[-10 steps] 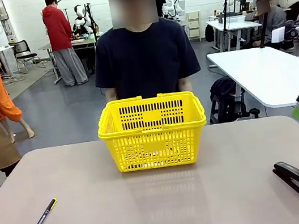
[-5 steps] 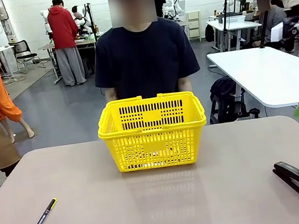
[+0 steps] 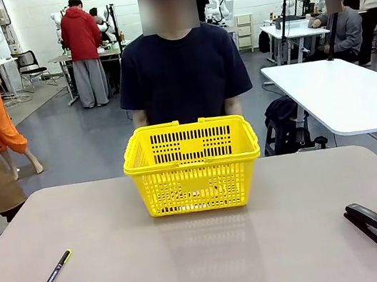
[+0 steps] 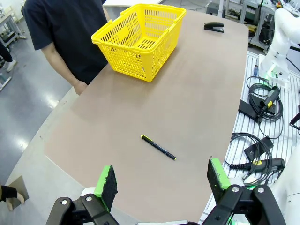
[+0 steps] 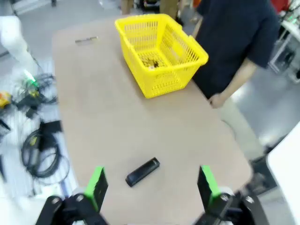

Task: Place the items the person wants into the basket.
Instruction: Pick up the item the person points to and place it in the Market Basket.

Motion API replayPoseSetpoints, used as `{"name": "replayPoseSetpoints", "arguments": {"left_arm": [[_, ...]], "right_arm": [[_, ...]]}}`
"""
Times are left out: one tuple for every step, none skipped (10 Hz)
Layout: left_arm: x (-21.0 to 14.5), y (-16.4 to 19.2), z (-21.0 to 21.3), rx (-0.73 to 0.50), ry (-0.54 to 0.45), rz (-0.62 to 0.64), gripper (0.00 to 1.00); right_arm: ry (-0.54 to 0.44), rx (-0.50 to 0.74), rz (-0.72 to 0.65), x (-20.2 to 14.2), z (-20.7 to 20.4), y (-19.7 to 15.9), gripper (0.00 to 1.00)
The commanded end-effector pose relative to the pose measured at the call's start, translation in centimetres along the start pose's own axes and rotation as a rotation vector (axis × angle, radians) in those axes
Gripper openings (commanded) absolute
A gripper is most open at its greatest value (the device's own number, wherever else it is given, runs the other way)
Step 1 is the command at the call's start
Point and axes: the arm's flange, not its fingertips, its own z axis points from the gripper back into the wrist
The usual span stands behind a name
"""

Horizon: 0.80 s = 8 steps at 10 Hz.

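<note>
You have the table (image 3: 279,249) running wide across the front view, with the person (image 3: 185,76) in the dark t-shirt standing at its far edge, arms down at their sides. Right in front of them, at the far middle of the table, sits the basket (image 3: 193,165), upright, handles folded down on the rim. From the right wrist view you can see small things lying on the basket's floor (image 5: 151,63), but they are too blurred to tell apart. On the near right lies the stapler (image 3: 370,224), on the near left the pen (image 3: 54,274), both well apart from the basket. Your left gripper (image 4: 162,180) hangs high off to the left of the pen, fingers spread and holding nothing. Your right gripper (image 5: 152,183) hangs high off to the right of the stapler, likewise spread and empty.
</note>
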Motion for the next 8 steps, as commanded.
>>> {"name": "replayPoseSetpoints", "arguments": {"left_arm": [[0.0, 0.0, 0.1, -0.005, -0.018, -0.017, 1.00], [0.0, 0.0, 0.1, -0.005, -0.018, -0.017, 1.00], [0.0, 0.0, 0.1, -0.005, -0.018, -0.017, 1.00], [0.0, 0.0, 0.1, -0.005, -0.018, -0.017, 1.00], [0.0, 0.0, 0.1, -0.005, -0.018, -0.017, 1.00], [0.0, 0.0, 0.1, -0.005, -0.018, -0.017, 1.00], [0.0, 0.0, 0.1, -0.005, -0.018, -0.017, 1.00], [0.0, 0.0, 0.1, -0.005, -0.018, -0.017, 1.00]], "right_arm": [[-0.059, 0.167, -0.096, -1.5, 1.3, -5.3, 1.00], [-0.126, 0.172, -0.116, -3.9, 2.6, -6.8, 1.00], [-0.144, 0.164, -0.123, -5.1, 3.0, -7.2, 1.00], [-0.160, 0.155, -0.119, -6.7, 3.3, -7.4, 1.00], [-0.171, 0.136, -0.089, -7.7, 3.4, -7.1, 1.00], [-0.195, 0.123, -0.060, -8.6, 3.5, -6.7, 1.00], [-0.224, 0.106, -0.042, -9.2, 3.5, -6.3, 1.00], [-0.239, 0.086, -0.049, -9.3, 3.5, -5.6, 1.00]]}}
